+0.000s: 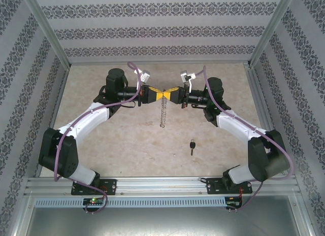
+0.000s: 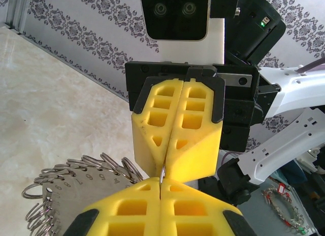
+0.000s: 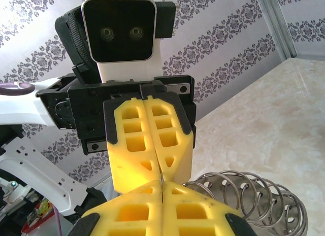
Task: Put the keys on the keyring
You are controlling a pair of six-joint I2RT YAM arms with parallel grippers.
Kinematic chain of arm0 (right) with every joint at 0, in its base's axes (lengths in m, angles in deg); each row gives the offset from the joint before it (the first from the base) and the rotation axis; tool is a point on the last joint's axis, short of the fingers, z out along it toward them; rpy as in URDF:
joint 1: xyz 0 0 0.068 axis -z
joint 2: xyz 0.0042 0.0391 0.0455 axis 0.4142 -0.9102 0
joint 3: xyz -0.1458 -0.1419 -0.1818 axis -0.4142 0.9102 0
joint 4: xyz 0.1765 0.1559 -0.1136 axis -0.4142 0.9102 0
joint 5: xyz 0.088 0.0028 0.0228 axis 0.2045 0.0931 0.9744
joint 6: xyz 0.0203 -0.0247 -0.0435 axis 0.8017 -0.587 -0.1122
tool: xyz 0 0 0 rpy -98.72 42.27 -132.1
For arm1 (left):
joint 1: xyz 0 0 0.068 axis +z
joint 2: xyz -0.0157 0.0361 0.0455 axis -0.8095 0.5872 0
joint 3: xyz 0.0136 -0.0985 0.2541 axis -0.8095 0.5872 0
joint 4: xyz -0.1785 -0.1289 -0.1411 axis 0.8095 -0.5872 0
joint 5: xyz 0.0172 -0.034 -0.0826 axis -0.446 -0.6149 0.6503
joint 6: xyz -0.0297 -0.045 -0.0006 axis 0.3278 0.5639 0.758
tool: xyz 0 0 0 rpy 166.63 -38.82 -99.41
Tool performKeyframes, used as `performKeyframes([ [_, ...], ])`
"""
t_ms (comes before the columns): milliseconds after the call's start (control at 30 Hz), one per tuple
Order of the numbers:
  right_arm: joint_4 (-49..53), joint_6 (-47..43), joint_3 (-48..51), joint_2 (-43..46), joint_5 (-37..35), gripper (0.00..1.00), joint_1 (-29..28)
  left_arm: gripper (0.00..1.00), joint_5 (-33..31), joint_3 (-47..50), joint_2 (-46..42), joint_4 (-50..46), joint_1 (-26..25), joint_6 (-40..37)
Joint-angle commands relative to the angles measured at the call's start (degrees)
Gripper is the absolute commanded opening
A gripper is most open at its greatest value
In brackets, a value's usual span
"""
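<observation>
The top external view looks down from above and behind the arm bases, far enough back to take in the whole table [image 1: 127, 144] and both arms. The left wrist camera [image 3: 119, 30] sits close behind the left gripper [image 2: 160, 189], facing along its fingers straight at the right gripper [image 2: 166, 162] and the right wrist camera [image 2: 175, 12]. That camera looks back the opposite way, equally near. All three views share the tip-to-tip meeting point and the keyring [image 1: 162, 114] hanging there.
</observation>
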Motion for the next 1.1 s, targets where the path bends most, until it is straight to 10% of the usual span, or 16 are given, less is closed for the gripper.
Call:
performKeyframes([
  [0,-3.02,0.51,-2.05,-0.92,-0.97,0.00,0.23,0.00,2.63,0.23,-0.71,1.24,0.10,-1.97],
  [367,-1.15,3.76,-0.24,2.26,-5.12,0.57,3.92,0.00,-4.52,-0.24,-2.04,-9.65,0.17,-13.61],
  [1067,12.58,-1.23,9.19,7.07,-9.97,0.61,4.09,0.00,-20.04,8.97,-10.11,-6.13,-2.72,-35.94],
])
